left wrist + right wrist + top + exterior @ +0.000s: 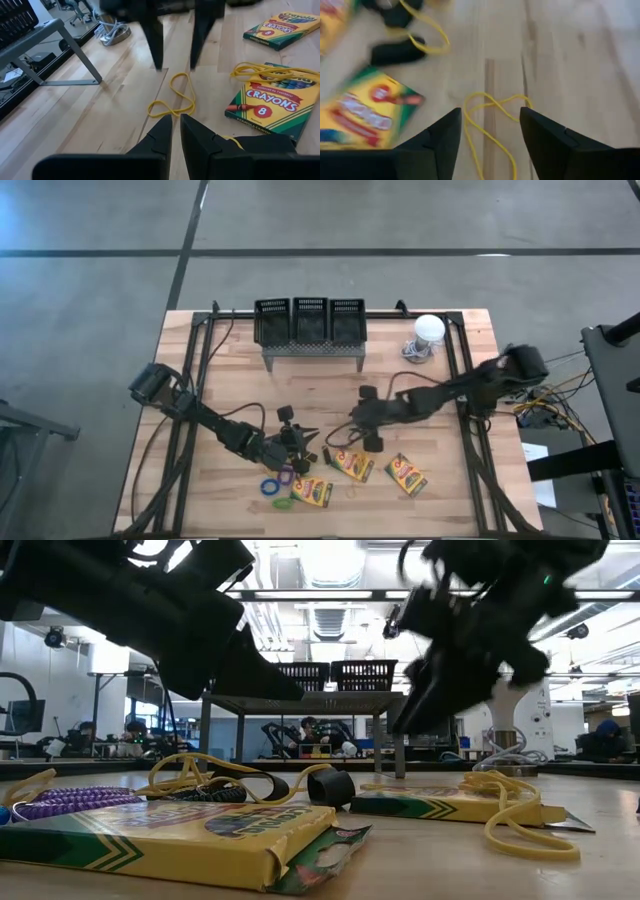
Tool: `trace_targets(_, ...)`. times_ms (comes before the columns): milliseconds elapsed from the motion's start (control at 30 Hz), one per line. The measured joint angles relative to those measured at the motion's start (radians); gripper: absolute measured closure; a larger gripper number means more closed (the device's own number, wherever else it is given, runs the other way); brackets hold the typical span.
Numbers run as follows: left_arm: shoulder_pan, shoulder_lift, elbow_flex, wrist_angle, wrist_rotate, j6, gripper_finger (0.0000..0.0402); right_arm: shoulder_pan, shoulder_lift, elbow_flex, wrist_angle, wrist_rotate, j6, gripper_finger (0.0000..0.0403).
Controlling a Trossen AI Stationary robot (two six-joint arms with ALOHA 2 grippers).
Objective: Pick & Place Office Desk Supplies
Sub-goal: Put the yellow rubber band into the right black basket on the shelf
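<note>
**Right gripper poised over a yellow loop**

The right gripper (490, 135) hangs with its fingers half open and empty, straddling the yellow elastic loop (492, 117) that lies flat on the wooden table (440, 500), at lower centre of the right wrist view. In the high view this gripper (352, 432) sits just right of centre. The left gripper (176, 131), low and left of centre in the high view, has its fingers nearly together and appears to carry nothing; it faces the same loop (172, 97) from the opposite side.

Judged step: picking up the yellow loop. To do it well, the fingers should descend until the tips touch the wood, one strand of the loop lying between them, then close slowly so the thin band does not slip aside; the nearby crayon box (367, 112) should be kept clear.

Count, high view: three black mesh bins (309, 320) side by side on the grey stand (312, 352) at upper centre; three crayon boxes along the lower edge; a purple loop (286, 476), a blue loop (271, 487) and a green loop (283, 504) at lower left. Further loops are too small to count.
</note>
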Motion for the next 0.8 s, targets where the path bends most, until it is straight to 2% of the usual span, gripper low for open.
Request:
trace_targets(167, 0.000, 0.000, 0.000, -0.005, 0.000, 0.000, 0.0360, 0.006, 0.163, 0.054, 0.015, -0.007, -0.035, 0.0208)
trace_targets(333, 0.001, 0.000, -0.001, -0.005, 0.000, 0.000, 0.0360, 0.012, 0.223, 0.102, -0.022, -0.009, -0.027, 0.0271)
trace_targets(500, 0.001, 0.000, -0.001, -0.006, 0.000, -0.009, 0.0360, -0.014, 0.211, 0.104, -0.069, -0.038, 0.014, 0.0375)
trace_targets(567, 0.001, 0.000, -0.001, -0.005, 0.000, -0.011, 0.0360, -0.026, 0.199, 0.102, -0.075, -0.064, 0.015, 0.0386)
trace_targets(667, 0.001, 0.000, -0.001, -0.009, 0.000, -0.015, 0.0360, -0.027, 0.163, 0.105, -0.106, -0.049, 0.010, 0.0393)
trace_targets(800, 0.001, 0.000, -0.001, -0.013, 0.000, -0.016, 0.0360, -0.026, 0.032, 0.130, -0.087, -0.024, 0.008, 0.0394)
